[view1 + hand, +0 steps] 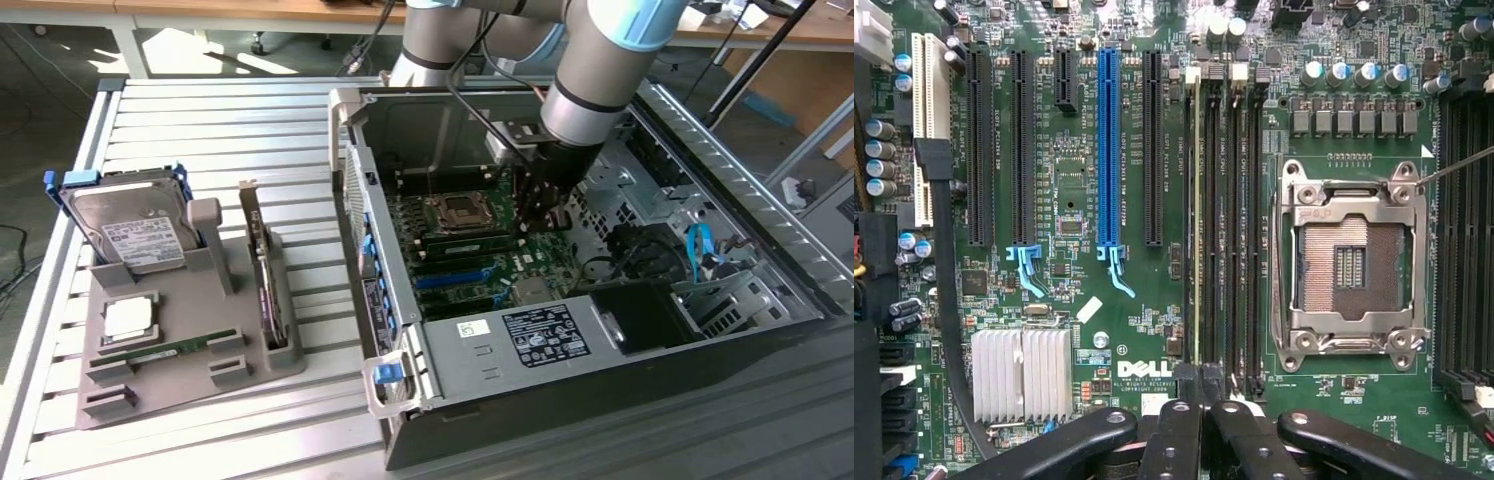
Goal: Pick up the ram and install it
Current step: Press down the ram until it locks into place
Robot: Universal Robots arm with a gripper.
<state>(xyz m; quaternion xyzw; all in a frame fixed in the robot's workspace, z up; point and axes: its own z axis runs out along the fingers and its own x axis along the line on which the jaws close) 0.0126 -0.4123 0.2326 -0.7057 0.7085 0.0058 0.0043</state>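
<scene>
Gripper down inside open computer case, above motherboard beside CPU socket. Fingers drawn together at memory slots; grasp not readable, cannot tell. Thin edge in one slot, maybe ram. Second stick on edge in grey holder, exterior view's left. Risk: tilted stick or unlatched clips, half seating, bent contacts.
</scene>
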